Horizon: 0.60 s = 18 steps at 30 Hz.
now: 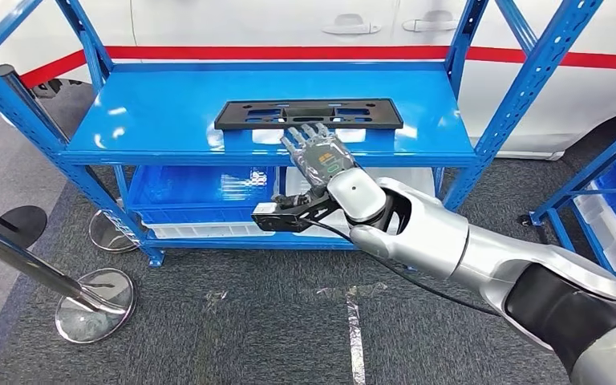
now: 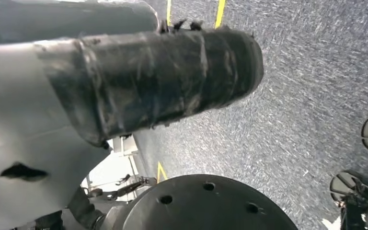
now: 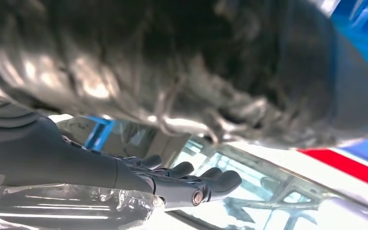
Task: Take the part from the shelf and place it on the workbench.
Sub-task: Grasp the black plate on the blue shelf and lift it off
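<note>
A grey carpeted floor runs under a blue steel shelf unit, with a white car body bearing a red stripe behind it; on the top shelf lies the part, a flat black rectangular plate with slots, lengthwise along the shelf and towards its middle; the right hand reaches in over the front edge of that shelf, fingers straight and spread, holding nothing, its fingertips just short of or touching the plate's near edge, which of the two I cannot tell; the right wrist view shows the dark fingers extended side by side; clear bins sit on the lower shelf; two round chrome stanchion bases stand on the floor at the left; the left hand is blurred, its state impossible to tell.
</note>
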Tool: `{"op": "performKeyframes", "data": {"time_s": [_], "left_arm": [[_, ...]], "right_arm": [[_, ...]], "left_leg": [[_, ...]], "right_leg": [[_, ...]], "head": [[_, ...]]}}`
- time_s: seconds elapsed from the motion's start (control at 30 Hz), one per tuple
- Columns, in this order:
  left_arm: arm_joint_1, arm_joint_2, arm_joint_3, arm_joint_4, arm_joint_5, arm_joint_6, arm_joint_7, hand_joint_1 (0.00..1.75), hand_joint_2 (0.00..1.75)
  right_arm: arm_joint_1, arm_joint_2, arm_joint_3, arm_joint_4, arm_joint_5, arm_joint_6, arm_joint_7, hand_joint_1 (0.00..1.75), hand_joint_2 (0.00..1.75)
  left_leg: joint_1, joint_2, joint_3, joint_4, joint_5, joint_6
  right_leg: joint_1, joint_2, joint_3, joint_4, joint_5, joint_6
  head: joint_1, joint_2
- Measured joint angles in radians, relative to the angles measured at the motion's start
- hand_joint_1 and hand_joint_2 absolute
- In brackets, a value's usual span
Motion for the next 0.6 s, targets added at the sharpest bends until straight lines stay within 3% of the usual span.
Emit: {"op": "performKeyframes", "data": {"time_s": [0.07,0.1,0.17,0.23,0.27,0.3,0.33,0.4,0.53,0.6], "left_arm": [[0.000,-0.001,0.000,0.000,0.000,-0.003,0.000,0.00,0.00],[0.001,-0.001,0.000,0.000,0.000,-0.004,0.000,0.00,0.00],[0.001,-0.002,0.000,0.000,0.000,-0.005,0.000,0.00,0.00],[0.001,-0.002,0.000,0.000,0.000,-0.005,-0.001,0.00,0.00],[0.001,-0.002,0.000,0.000,0.000,-0.006,-0.001,0.00,0.00],[0.002,-0.002,0.000,0.000,0.000,-0.006,-0.001,0.00,0.00],[0.002,-0.002,0.000,0.000,0.000,-0.005,-0.001,0.00,0.00],[0.001,0.000,0.000,0.001,0.000,-0.004,-0.001,0.00,0.00],[0.001,0.001,0.000,0.001,0.000,-0.004,0.000,0.00,0.00],[0.001,0.000,0.000,0.001,0.000,-0.004,0.000,0.00,0.00]], "right_arm": [[0.000,-0.003,-0.005,-0.003,0.000,0.000,0.000,0.00,0.00],[-0.001,-0.005,-0.009,-0.005,0.001,-0.001,0.000,0.00,0.00],[0.002,-0.008,-0.012,-0.006,0.002,0.000,0.000,0.00,0.00],[0.010,-0.011,-0.013,-0.006,0.003,0.001,0.000,0.00,0.00],[0.013,-0.013,-0.013,-0.007,0.003,0.002,0.000,0.00,0.00],[0.013,-0.014,-0.013,-0.007,0.004,0.003,0.000,0.00,0.00],[0.012,-0.014,-0.014,-0.007,0.005,0.004,0.000,0.00,0.00],[0.011,-0.015,-0.015,-0.008,0.007,0.010,0.000,0.00,0.00],[0.013,-0.016,-0.017,-0.012,0.008,0.013,-0.001,0.00,0.00],[0.011,-0.016,-0.020,-0.014,0.009,0.012,-0.001,0.00,0.00]], "left_leg": [[0.006,0.002,0.019,-0.024,0.004,0.004],[0.010,0.003,0.030,-0.036,0.006,0.007],[0.013,0.004,0.042,-0.042,0.003,0.012],[0.014,0.002,0.045,-0.036,-0.006,0.013],[0.015,0.001,0.047,-0.031,-0.012,0.011],[0.017,-0.001,0.050,-0.024,-0.020,0.007],[0.019,-0.002,0.052,-0.013,-0.030,0.002],[0.018,-0.005,0.045,0.013,-0.051,-0.012],[0.016,-0.004,0.035,0.031,-0.067,-0.028],[0.019,-0.001,0.017,0.073,-0.094,-0.037]], "right_leg": [[0.002,-0.003,-0.001,0.015,-0.013,0.009],[0.004,-0.005,-0.015,0.050,-0.031,0.013],[0.004,-0.007,-0.079,0.173,-0.082,0.017],[0.000,-0.007,-0.140,0.264,-0.097,0.023],[-0.003,-0.008,-0.148,0.260,-0.077,0.026],[-0.007,-0.008,-0.135,0.217,-0.040,0.030],[-0.011,-0.009,-0.112,0.154,-0.003,0.034],[-0.013,-0.009,-0.070,0.059,0.033,0.034],[-0.010,-0.004,-0.066,0.044,0.023,0.006],[-0.013,-0.003,-0.060,0.040,0.021,-0.005]], "head": [[0.002,0.000],[0.003,0.000],[0.004,0.000],[0.005,0.000],[0.005,0.000],[0.005,0.000],[0.005,0.000],[0.006,0.000],[0.006,0.000],[0.002,0.000]]}}
